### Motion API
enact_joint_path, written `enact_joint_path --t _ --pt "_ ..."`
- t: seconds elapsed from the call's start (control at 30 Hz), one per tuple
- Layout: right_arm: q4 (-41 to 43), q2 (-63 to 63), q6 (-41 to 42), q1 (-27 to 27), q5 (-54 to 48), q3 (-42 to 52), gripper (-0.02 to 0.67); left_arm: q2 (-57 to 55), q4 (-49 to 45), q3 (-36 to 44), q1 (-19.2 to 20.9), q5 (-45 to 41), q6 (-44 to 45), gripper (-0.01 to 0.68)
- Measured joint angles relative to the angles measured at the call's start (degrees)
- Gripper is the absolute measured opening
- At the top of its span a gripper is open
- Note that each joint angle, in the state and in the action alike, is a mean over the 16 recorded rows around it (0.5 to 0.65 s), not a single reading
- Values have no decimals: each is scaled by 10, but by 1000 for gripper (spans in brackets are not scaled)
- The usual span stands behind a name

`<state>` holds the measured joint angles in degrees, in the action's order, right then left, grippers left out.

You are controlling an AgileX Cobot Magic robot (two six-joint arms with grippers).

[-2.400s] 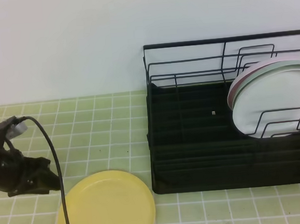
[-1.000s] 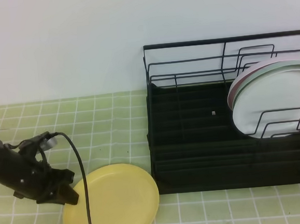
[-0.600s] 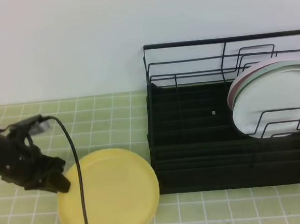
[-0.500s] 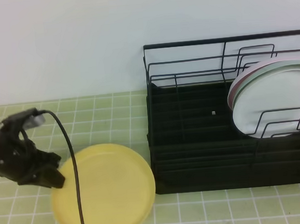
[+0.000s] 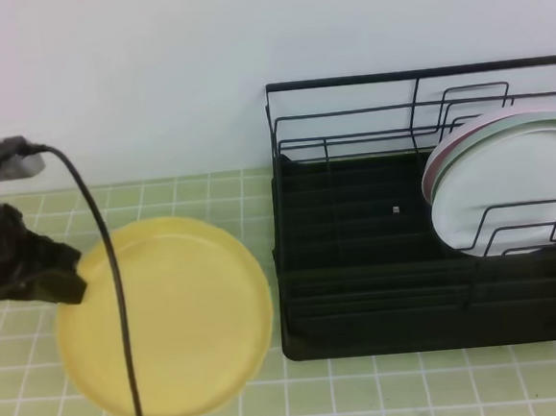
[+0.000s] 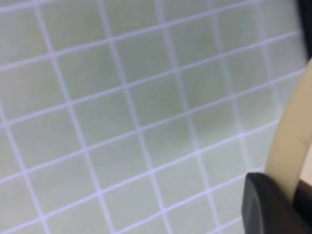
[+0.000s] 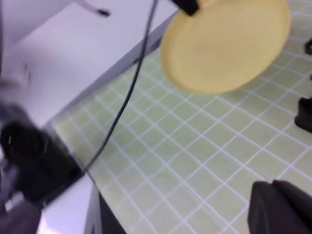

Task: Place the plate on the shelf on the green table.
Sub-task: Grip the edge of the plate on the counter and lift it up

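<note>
- Plate (image 5: 166,318), pale yellow and round, is held clear of the green tiled desk (image 5: 370,393) to the left of the shelf (image 5: 361,288), its face tilted up toward the high camera; its right edge is near the shelf's left side but apart from it.
- Left claw (image 5: 70,282) is clamped on the plate's left rim; the dark arm behind it enters from the left edge of the high view, with a black cable (image 5: 105,279) looping from its top down across the plate.
- In the left wrist view, a dark finger (image 6: 270,207) presses against the cream rim of the plate (image 6: 292,151) at the lower right, with the desk tiles (image 6: 122,122) blurred below.
- Right claw (image 7: 278,207) shows only as dark, blurred masses at the bottom left and right of its own wrist view; its jaws are open and nothing is seen in them.
- From the right wrist view the plate (image 7: 224,46) appears raised above the tiles, the left claw's tip (image 7: 187,6) cut off by the top edge.
- Shelf holds a white plate (image 5: 507,185) and a pink-rimmed plate (image 5: 447,151) standing upright among the wire dividers at its right end; both are cut off by the picture's right edge.
- Left arm's upper links lie outside the frame.
</note>
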<state>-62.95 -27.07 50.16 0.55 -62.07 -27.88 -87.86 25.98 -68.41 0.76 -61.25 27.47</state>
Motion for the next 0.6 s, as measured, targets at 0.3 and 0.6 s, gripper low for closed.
enact_joint_path --t 0.3,0.6 --pt "-2 -22 -76 0 48 0 26 55 1 -4 -99 11 -4 9" --pt "-25 -91 -34 0 81 0 115 79 19 -6 -180 37 -11 9"
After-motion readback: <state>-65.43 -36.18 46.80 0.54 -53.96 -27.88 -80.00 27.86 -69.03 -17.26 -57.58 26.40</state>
